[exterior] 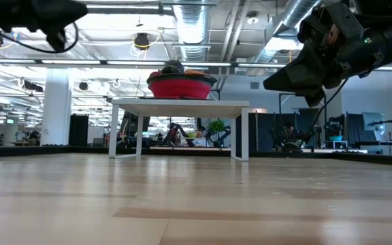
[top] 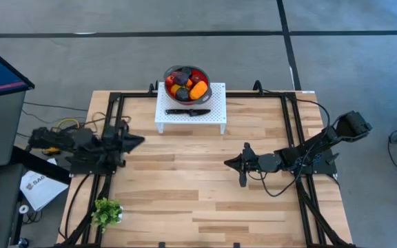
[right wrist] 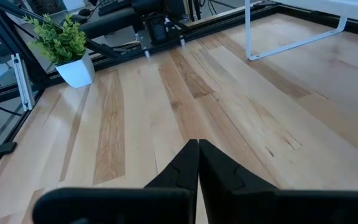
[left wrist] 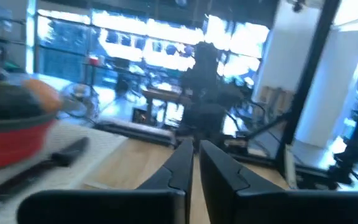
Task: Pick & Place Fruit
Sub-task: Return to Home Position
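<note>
both arms apart, fruit in the bowl

the left gripper point(top: 140, 140) hangs at the table's point(top: 185, 193) left side, fingers pressed together; a potted plant point(top: 107, 211) stands at the near left corner. far middle, a white shelf point(top: 216, 103) holds a red bowl point(top: 187, 67) full of fruit point(top: 197, 89), with a black knife point(top: 188, 111) just beside it. the right gripper point(top: 229, 163) hovers right of centre, fingers pressed together.

table point(top: 185, 180): light wood | shelf point(top: 216, 97): white, table's 12 o'clock edge | bowl point(top: 167, 84): red, grey rim, on shelf's 12 o'clock side | knife point(top: 188, 111): black, on shelf, 6 o'clock of bowl | plant point(top: 107, 211): table's 8 o'clock corner
</note>
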Controlling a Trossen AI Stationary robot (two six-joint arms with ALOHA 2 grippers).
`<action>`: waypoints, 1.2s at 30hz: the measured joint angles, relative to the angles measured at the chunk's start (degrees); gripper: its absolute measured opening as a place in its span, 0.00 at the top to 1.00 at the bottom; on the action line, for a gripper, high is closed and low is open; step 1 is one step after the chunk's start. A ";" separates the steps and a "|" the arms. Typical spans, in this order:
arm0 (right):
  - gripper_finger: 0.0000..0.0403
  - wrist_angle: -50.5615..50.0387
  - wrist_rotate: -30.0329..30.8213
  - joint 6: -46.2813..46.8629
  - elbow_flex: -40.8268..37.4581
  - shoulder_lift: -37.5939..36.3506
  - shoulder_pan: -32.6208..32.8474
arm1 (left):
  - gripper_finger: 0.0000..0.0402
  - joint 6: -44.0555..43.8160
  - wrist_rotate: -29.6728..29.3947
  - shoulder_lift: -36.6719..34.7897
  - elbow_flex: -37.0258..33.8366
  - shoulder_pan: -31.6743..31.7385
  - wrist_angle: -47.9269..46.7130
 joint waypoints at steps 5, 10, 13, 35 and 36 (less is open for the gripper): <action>0.99 -0.09 0.00 0.00 0.00 0.00 0.00 | 0.99 0.43 0.08 -10.00 0.50 3.19 -11.20; 0.99 0.37 0.26 -0.08 -0.01 -0.02 0.00 | 0.99 0.63 1.92 -6.11 -0.38 3.30 -12.51; 0.99 0.98 0.46 -0.12 0.00 -0.02 -0.15 | 0.99 0.65 2.31 -4.87 -1.89 3.47 -12.08; 0.99 1.22 0.48 -0.89 -0.02 -0.02 -1.77 | 1.00 5.19 28.93 -4.45 -12.04 25.30 4.70; 0.99 1.22 0.48 -0.98 -0.02 -0.02 -1.77 | 1.00 5.18 28.91 -4.45 -12.04 24.72 4.70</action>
